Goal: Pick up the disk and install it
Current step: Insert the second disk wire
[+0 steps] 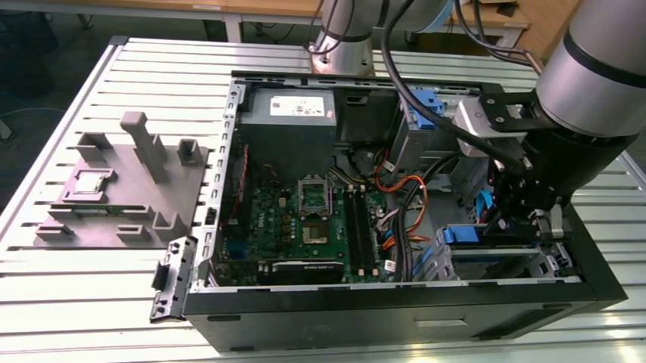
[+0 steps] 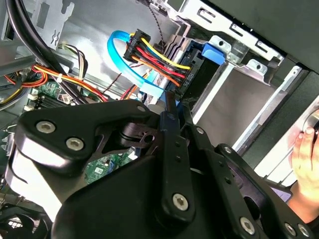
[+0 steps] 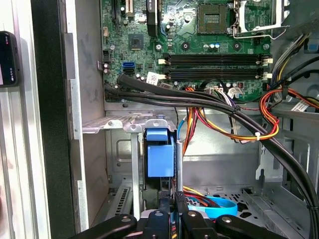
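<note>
Two jaws of the gripper (image 3: 172,200) stand close together with just a sliver of daylight between them, right at the near edge of the disk (image 3: 160,155), and whether they are actually nipping that edge or only resting against it I cannot tell from where I stand. The disk sits on edge in the metal drive cage (image 3: 133,164) at the front corner of the computer case (image 1: 404,306), low on the exterior view's right, and the arm (image 1: 595,83) reaches steeply down into that corner so the tool lines up with the slot, which looks to me like the reason for the awkward lean. What shows of the disk is mostly its bright blue plastic carrier, a squared tab facing up out of the cage, with a dark slim body beneath it; the silver face and its label are turned away and hidden. Just beside it, in the second wrist view, a pale blue ribbon cable (image 2: 118,55) and a bundle of red, yellow and orange wires (image 2: 159,57) bunch near the bay, close enough to be a snag risk, I'd say. Further out, the green motherboard (image 1: 302,219) lies bare in the case, a person's hand (image 2: 305,157) hovers at the case edge, and the grey fixture block (image 1: 111,189) waits on the slatted table (image 1: 91,310), well apart from the action.
</note>
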